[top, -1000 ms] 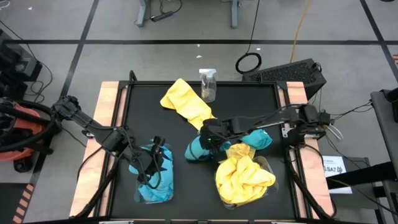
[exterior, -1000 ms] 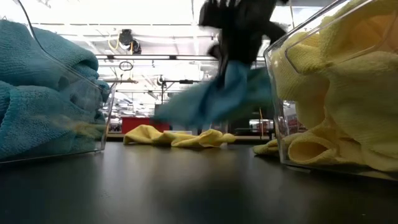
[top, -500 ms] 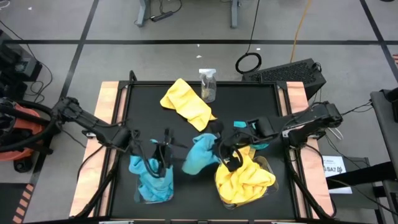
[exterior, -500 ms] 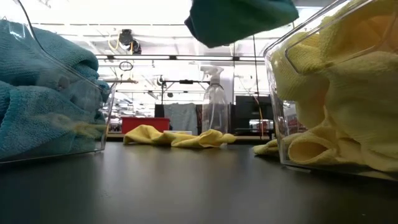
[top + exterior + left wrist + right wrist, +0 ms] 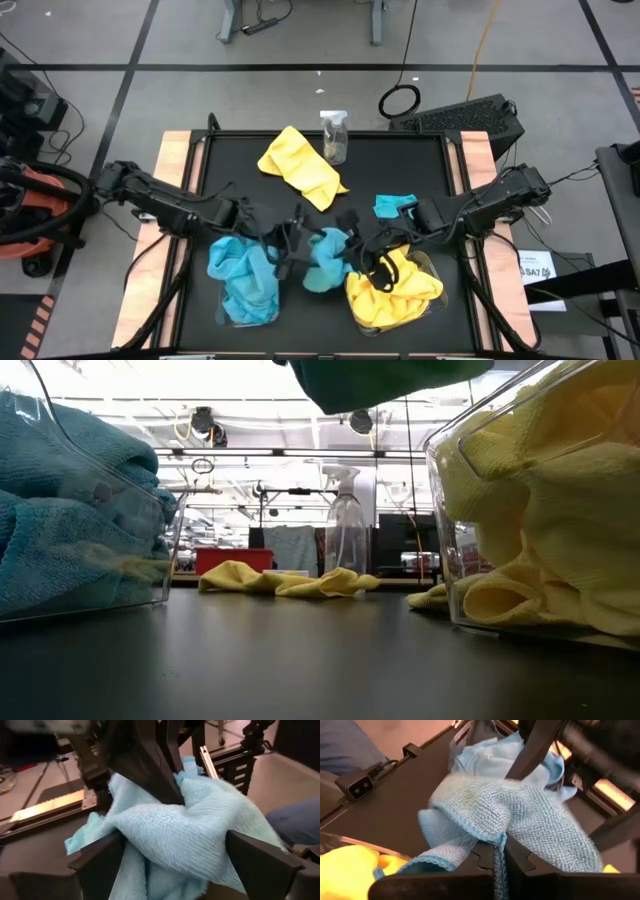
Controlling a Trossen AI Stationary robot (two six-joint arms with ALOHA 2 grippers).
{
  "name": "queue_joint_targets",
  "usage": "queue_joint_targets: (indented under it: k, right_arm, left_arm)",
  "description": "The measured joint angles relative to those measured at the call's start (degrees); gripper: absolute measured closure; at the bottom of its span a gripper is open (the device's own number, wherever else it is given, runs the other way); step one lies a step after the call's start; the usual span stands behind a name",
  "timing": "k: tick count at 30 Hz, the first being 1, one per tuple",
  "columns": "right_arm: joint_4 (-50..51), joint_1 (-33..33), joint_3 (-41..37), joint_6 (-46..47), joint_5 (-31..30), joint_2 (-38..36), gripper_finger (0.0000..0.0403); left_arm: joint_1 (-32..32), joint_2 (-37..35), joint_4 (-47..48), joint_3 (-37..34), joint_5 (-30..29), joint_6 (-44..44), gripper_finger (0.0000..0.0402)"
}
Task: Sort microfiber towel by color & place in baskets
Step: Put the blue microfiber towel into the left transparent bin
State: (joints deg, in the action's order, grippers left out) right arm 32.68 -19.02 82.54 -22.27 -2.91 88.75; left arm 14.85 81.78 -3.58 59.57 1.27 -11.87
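A turquoise microfiber towel point(image 5: 325, 262) hangs lifted between my two grippers, above the table between the baskets; in the low view it point(image 5: 380, 380) shows at the top edge. My right gripper point(image 5: 498, 857) is shut on it. My left gripper point(image 5: 175, 865) is open, one finger on each side of the towel's bunched body. The left basket point(image 5: 245, 285) holds turquoise towels and the right basket point(image 5: 393, 285) holds yellow ones. A yellow towel point(image 5: 300, 165) and a small turquoise one point(image 5: 393, 207) lie flat on the table. My right gripper pinches a thin edge of the turquoise towel point(image 5: 490, 832) between its two fingers. The towel is lifted clear of the table and bulges out past the fingers. My left gripper's open fingers point(image 5: 102, 862) stand close against the towel's sides; I cannot tell whether they touch it.
A clear spray bottle point(image 5: 335, 135) stands near the far edge, beside the yellow towel. Bare black table point(image 5: 320, 660) lies between the two baskets at the near side. Wooden strips run along the table's left and right edges point(image 5: 175, 170).
My right gripper has lifted the turquoise towel off the table's middle and carried it toward the near edge; it now hangs clear. My left gripper has moved from above the left basket toward the right, up to the towel. The small turquoise towel has stayed on the table.
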Motion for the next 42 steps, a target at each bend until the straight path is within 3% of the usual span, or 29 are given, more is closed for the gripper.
queue_joint_targets:
  k: [11,15,20,28,31,36,42]
  right_arm:
    - [-5.06,-1.8,-0.02,-4.13,2.9,0.0,0.0403]
    - [-6.22,-2.15,-0.02,-5.56,2.92,0.0,0.0403]
    - [-6.73,-2.21,-0.02,-5.57,2.92,0.0,0.0393]
    - [-8.5,-2.21,-0.02,-5.07,2.94,0.0,0.0371]
    - [-8.54,-2.21,-0.02,-2.94,2.92,0.0,0.0352]
    - [-7.78,-2.36,-0.02,-0.06,2.1,0.0,0.0292]
    - [-4.11,-2.93,0.0,3.16,-4.57,-0.04,0.0205]
  left_arm:
    - [-1.67,5.05,-9.38,-0.01,5.15,-3.41,0.005]
    - [-1.71,5.24,-9.37,-0.02,6.04,-5.01,0.0072]
    - [-1.7,5.24,-9.59,-0.01,6.23,-6.38,0.0148]
    - [-1.7,5.24,-9.5,-0.02,7.74,-9.12,0.0346]
    - [-1.71,5.17,-9.45,-0.02,7.7,-10.19,0.0384]
    - [-1.6,3.75,-6.33,0.0,6.4,-11.15,0.0383]
    - [0.44,-2.43,4.75,0.02,2.94,-11.35,0.0384]
